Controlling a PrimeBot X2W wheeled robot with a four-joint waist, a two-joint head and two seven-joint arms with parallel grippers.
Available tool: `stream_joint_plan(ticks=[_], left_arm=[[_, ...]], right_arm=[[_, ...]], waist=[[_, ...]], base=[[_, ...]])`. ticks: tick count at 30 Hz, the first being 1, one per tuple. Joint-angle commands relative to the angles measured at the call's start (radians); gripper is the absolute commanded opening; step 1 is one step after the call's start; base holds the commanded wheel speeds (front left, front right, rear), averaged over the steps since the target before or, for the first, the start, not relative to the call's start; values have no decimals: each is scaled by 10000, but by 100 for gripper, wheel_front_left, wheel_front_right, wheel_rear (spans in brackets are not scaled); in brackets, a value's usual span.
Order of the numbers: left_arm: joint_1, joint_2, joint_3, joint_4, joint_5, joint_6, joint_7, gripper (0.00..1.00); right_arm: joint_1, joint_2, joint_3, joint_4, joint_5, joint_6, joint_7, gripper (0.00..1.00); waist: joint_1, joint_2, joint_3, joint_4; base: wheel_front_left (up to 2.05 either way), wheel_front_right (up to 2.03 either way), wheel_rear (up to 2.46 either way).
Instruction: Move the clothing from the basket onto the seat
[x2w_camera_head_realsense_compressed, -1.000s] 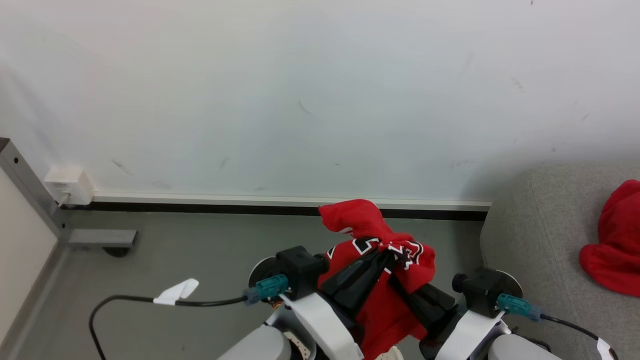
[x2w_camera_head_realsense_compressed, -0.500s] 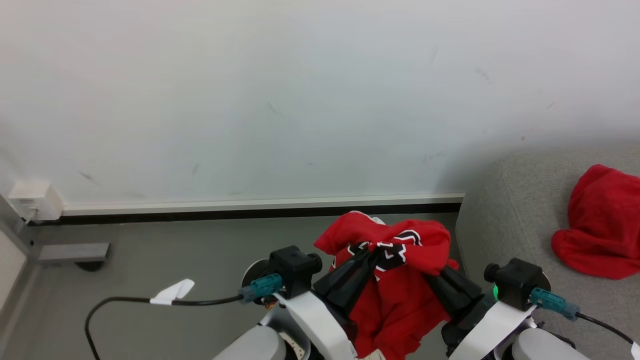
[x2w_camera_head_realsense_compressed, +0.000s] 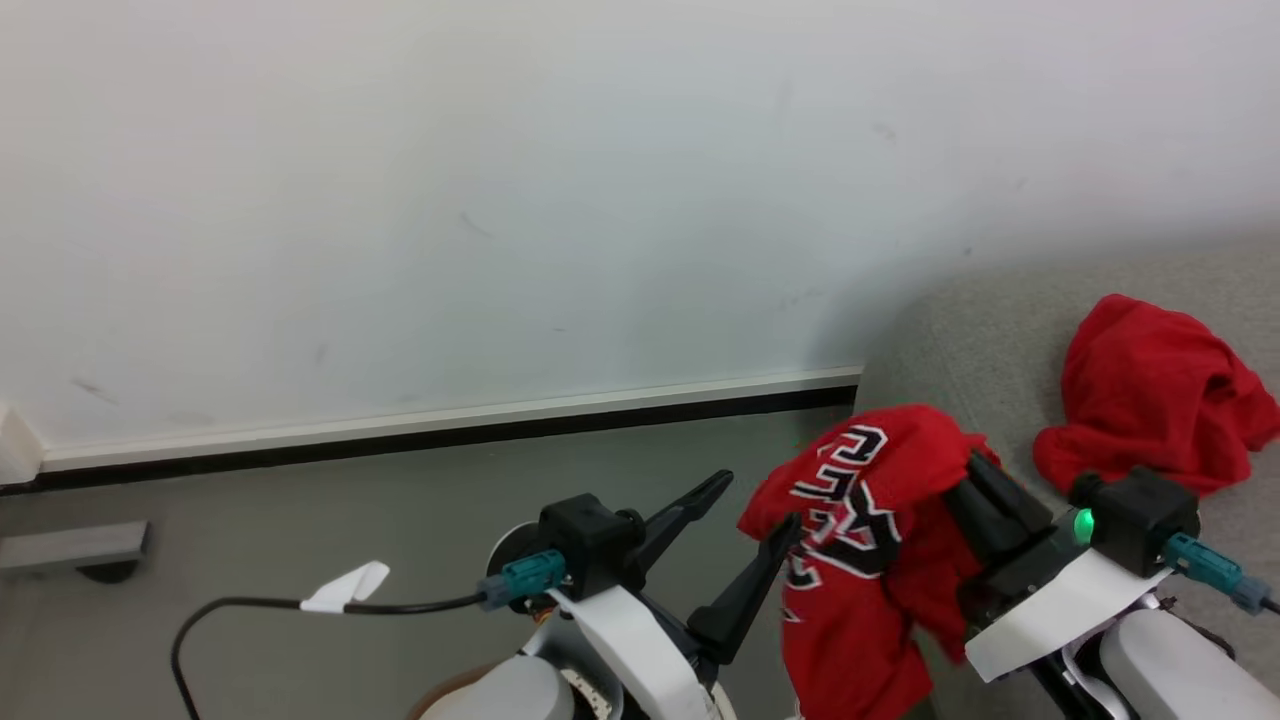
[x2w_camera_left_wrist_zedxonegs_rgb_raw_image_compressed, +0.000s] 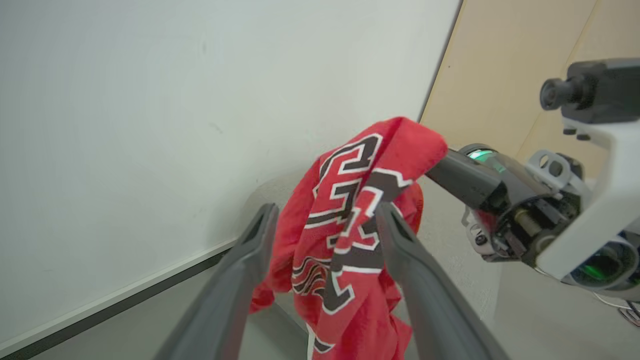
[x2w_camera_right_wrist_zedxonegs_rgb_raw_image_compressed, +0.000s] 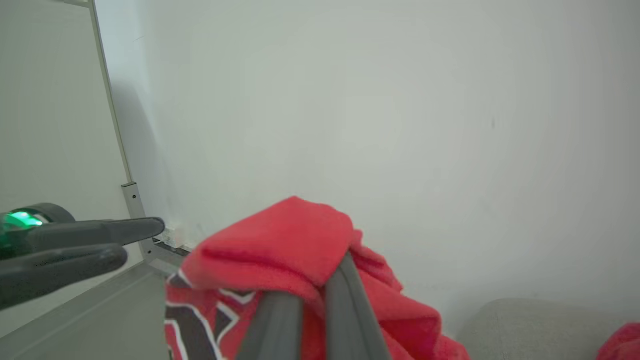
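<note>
The right claw (x2w_camera_right_wrist_zedxonegs_rgb_raw_image_compressed: 327, 282) is pinched shut on the red and white jersey (x2w_camera_head_realsense_compressed: 860, 500), just beside the grey sofa (x2w_camera_head_realsense_compressed: 1000, 330). The left claw (x2w_camera_head_realsense_compressed: 757, 503) is wide open, holding nothing.

The left arm (x2w_camera_head_realsense_compressed: 640, 650) carries jaws spread wide and empty; the right arm (x2w_camera_head_realsense_compressed: 1050, 610) alongside has jaws clamped on the jersey (x2w_camera_head_realsense_compressed: 860, 510).

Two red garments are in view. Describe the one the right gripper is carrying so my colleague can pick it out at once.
Find the grey sofa at the right of the head view. By its left end, a red jersey hangs from the shut right gripper. Unlike the plain red garment lying on the sofa beyond it, it bears black letters outlined in white.
</note>
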Motion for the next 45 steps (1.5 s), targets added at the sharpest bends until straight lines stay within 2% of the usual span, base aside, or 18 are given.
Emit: stream_joint_plan(ticks=[1, 11, 25, 35, 45], left_arm=[[84, 87, 21, -42, -128, 13, -48, 100], [61, 265, -97, -161, 103, 57, -118, 100], [-90, 474, -312, -56, 369, -18, -331, 100], [-284, 592, -397, 35, 580, 80, -426, 100], [-616, 677, -481, -1, 753, 142, -345, 100]], right_arm=[[129, -113, -161, -138, -151, -23, -70, 0], [355, -562, -1366, -837, -588, -23, -71, 0], [1137, -566, -2736, -1749, -1014, -23, -69, 0], [1359, -444, -3175, -2052, -1176, -23, -70, 0], [227, -645, -3611, -2219, -1374, -23, -70, 0]], waist=[[-1, 0, 62, -253], [-1, 0, 297, -1677], [-1, 0, 676, -3316], [-1, 0, 890, -3654], [-1, 0, 1562, -3315]], base=[[0, 0, 0], [0, 0, 0], [0, 0, 0], [0, 0, 0], [0, 0, 0]])
